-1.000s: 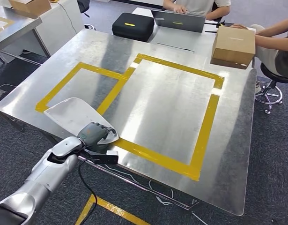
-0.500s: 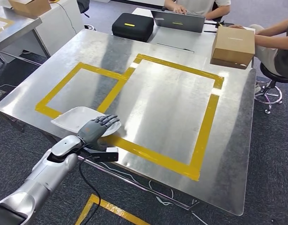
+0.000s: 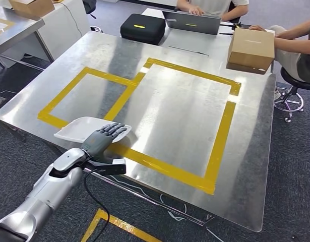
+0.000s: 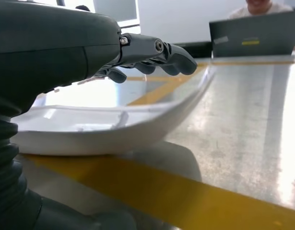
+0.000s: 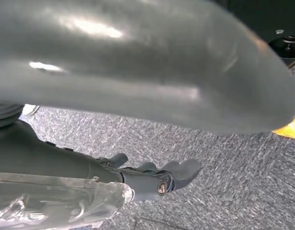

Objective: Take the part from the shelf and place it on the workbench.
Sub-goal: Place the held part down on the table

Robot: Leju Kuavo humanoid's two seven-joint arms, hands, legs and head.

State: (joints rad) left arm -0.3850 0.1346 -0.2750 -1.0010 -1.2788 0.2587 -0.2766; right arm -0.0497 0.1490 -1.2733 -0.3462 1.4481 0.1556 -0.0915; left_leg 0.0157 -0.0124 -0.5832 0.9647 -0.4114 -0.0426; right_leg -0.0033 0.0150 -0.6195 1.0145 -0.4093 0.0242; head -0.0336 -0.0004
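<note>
The white part (image 3: pixel 82 129) is seen lying flat on the shiny metal workbench (image 3: pixel 176 116), near the front left edge. It rests partly on the yellow tape (image 3: pixel 165 169) that marks out two boxes on the top. In the left wrist view the part (image 4: pixel 102 129) looks like a shallow white tray with a curved-up rim.

The left hand (image 3: pixel 104 137) is stretched out just above the part, with its fingers (image 4: pixel 164 50) straight and apart. Nothing is gripped by it. The right hand (image 5: pixel 153 175) is seen over grey carpet, fingers loosely spread and holding nothing.

At the far side, a black case (image 3: pixel 142 27), a laptop (image 3: pixel 191 22) and a brown box (image 3: pixel 252 49) are seen. The box is touched by a person's arm (image 3: pixel 294 38).
</note>
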